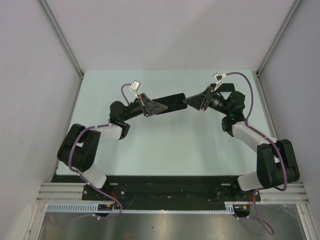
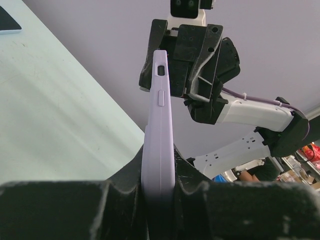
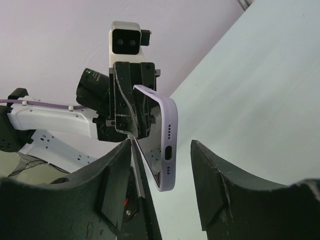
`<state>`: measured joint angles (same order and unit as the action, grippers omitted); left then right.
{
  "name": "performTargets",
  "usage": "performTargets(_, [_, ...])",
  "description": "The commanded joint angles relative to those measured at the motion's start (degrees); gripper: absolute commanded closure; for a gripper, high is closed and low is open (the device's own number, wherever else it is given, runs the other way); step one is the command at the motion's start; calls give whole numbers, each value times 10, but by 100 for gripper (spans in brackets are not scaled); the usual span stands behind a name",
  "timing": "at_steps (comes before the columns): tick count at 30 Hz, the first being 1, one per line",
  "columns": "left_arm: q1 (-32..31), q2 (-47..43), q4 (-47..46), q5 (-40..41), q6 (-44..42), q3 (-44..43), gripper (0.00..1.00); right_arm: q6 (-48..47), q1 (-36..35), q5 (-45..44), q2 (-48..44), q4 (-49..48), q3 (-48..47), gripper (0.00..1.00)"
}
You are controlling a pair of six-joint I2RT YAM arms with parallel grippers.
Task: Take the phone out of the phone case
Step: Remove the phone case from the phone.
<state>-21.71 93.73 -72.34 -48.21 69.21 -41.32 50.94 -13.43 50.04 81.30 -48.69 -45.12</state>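
Lilac phone case [image 2: 159, 140] held in mid-air between two claws, above the pale table [image 1: 165, 150].

Left gripper [image 2: 159, 200] is clenched on one end of the case, which stands out edge-on from between its fingers, side buttons showing. The far end, with its port, reaches in between the fingers of the right gripper [image 3: 161, 142]. That claw is released, with one finger close beside the case and the other well apart from it. The phone [image 3: 150, 145] sits inside the case, dark face within the lilac rim.

Phone case [image 2: 159, 125] blocks gap between left gripper [image 2: 159, 172], right gripper [image 3: 161, 145].
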Motion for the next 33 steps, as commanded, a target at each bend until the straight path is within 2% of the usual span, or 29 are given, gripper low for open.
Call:
performTargets(1, [0,-30,-238,2,18,-13,100,-27,-6,13,11,-21,-1,44])
performTargets(7, [-11,-21,-238,-4,19,-15,100,-39,-24,19,13,-25,-1,44])
performTargets(10, [-17,-14,-238,-7,20,-17,100,-37,-30,23,18,-33,-1,48])
performTargets(13, [-19,-12,-238,-7,18,-17,100,-34,-32,26,19,-40,-1,59])
performTargets(14, [-20,-11,-238,-8,18,-17,100,-34,-31,26,20,-42,-1,71])
performTargets(16, [-22,-7,-238,-11,19,-18,100,-31,-31,26,18,-47,-1,84])
performTargets(17, [-24,-7,-238,-13,19,-19,99,-32,-31,26,18,-48,-1,97])
performTargets(18, [-25,-1,-238,-16,21,-20,100,-32,-31,25,17,-47,-1,100])
performTargets(20, [-29,4,-238,-29,23,-28,99,-35,-29,23,12,-41,-1,100])
performTargets(23, [-37,15,-237,-39,29,-37,94,-51,-25,35,10,-5,-13,100])
performTargets(33, [-62,27,-237,-65,27,-51,81,-74,-23,49,9,32,-31,100])
